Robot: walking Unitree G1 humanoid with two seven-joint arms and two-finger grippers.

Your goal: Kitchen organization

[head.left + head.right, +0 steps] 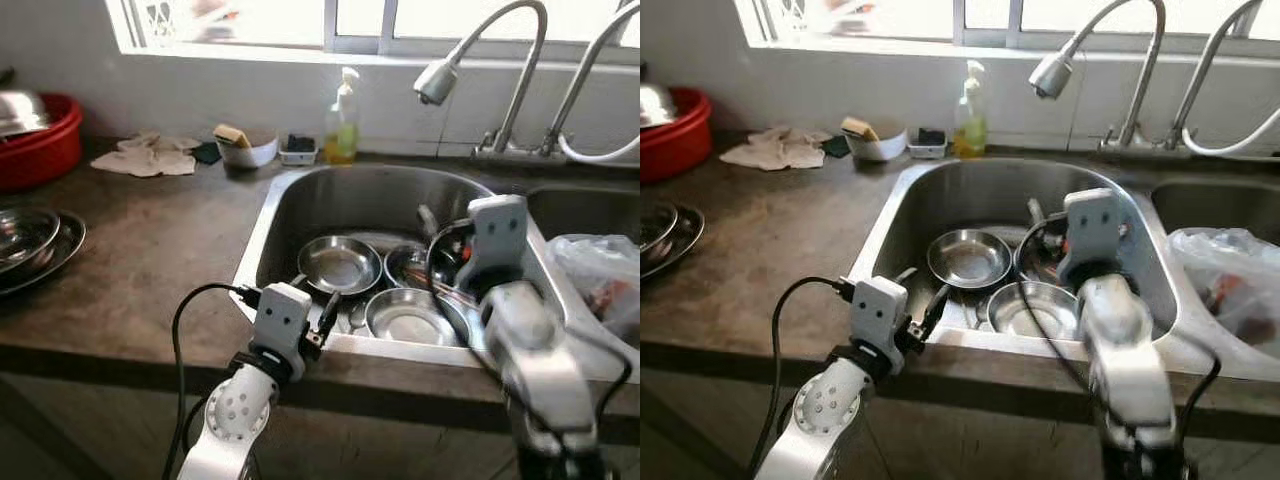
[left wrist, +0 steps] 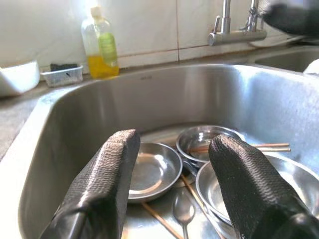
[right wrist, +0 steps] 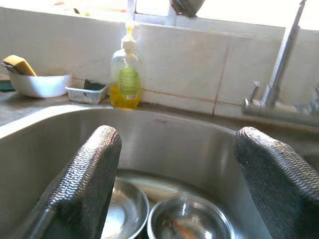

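- Your left pincer (image 2: 172,189): wide, empty, at sink (image 1: 290,200) front rim.
- Right pincer (image 3: 174,184): wide, empty, over basin w/ bowls (image 1: 340,265).
- Spoon (image 2: 183,211) + chopsticks lie btwn bowls.
- Soap (image 1: 342,120) on surface (image 1: 150,260) behind sink.

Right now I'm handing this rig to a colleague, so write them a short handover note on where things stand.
Left end effector: open, empty, at the sink's near rim.
Right end effector: open, empty, above the sink's right side.
In the sink: three steel bowls, a spoon and chopsticks.
Soap bottle behind the sink; more steel plates on the counter at left.
Done: nothing lifted out.
Left: clear the sink.
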